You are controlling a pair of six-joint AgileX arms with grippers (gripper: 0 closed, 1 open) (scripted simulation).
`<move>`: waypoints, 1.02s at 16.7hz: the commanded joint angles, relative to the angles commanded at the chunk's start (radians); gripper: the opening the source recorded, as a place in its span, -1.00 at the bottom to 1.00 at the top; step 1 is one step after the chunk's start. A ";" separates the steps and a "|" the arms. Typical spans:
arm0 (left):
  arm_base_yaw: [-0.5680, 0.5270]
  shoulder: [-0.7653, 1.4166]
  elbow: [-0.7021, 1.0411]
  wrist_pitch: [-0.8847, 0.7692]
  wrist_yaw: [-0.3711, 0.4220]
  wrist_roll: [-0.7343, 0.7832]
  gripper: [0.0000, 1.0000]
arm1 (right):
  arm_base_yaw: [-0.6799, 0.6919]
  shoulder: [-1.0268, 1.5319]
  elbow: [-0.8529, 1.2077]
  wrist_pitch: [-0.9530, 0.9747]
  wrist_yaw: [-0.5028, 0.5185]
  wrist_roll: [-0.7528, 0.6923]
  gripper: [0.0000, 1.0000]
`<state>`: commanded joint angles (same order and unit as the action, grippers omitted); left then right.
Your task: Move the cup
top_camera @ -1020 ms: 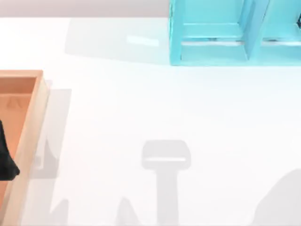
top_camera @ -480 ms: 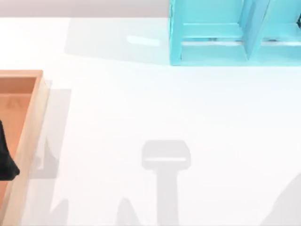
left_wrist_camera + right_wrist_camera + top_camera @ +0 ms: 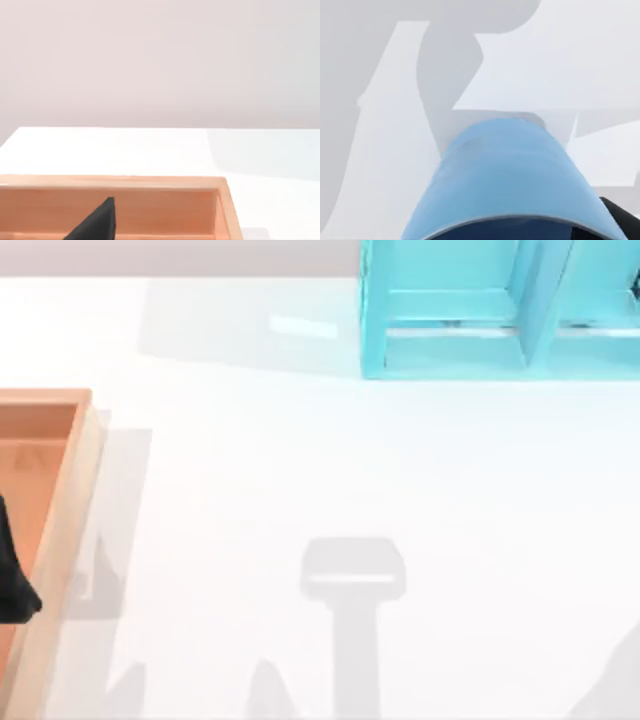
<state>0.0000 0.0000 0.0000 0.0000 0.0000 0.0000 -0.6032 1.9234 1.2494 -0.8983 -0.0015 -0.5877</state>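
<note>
White tabletop (image 3: 300, 460) runs out under a pale wall, bare across its middle apart from soft grey shadows thrown from above. A turquoise shelf unit (image 3: 450, 340) stands at the far edge toward the right corner, its open compartments facing the table. A wooden tray (image 3: 75, 500) sits at the left edge, its rim raised enough to keep whatever goes in it from sliding out.

The left arm is parked at that left edge: a dark part of it (image 3: 12, 580) hangs over the tray's floor, and the left wrist view shows a black tip (image 3: 97, 222) just above the tray's inner wall (image 3: 165, 210). Whether those fingers are apart or closed I cannot tell.

The cup (image 3: 512, 175) looms large in the right wrist view, its blue wall curving up close to the lens and its rim edging the lower part of the picture, with the white table and arm shadows seen beyond it. A dark sliver of the right gripper (image 3: 622, 215) shows beside the rim. That closeness suggests the cup sits between the right fingers, off the near right corner of the tabletop, though the grip itself is hidden and I cannot tell how far the fingers stand apart or whether they truly clasp it. Judging by the layout, the shelf or the tray is the likely destination.
</note>
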 joint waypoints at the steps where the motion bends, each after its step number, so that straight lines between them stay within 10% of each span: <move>1: 0.000 0.000 0.000 0.000 0.000 0.000 1.00 | 0.000 0.000 0.000 0.000 0.000 0.000 -0.70; 12: 0.000 0.000 0.000 0.000 0.000 0.000 1.00 | 0.000 0.000 0.000 0.000 0.000 0.000 0.96; 17: 0.000 0.000 0.000 0.000 0.000 0.000 1.00 | 0.000 0.000 0.000 0.000 0.000 0.000 1.00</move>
<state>0.0000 0.0000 0.0000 0.0000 0.0000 0.0000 -0.6032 1.9234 1.2494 -0.8983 -0.0015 -0.5877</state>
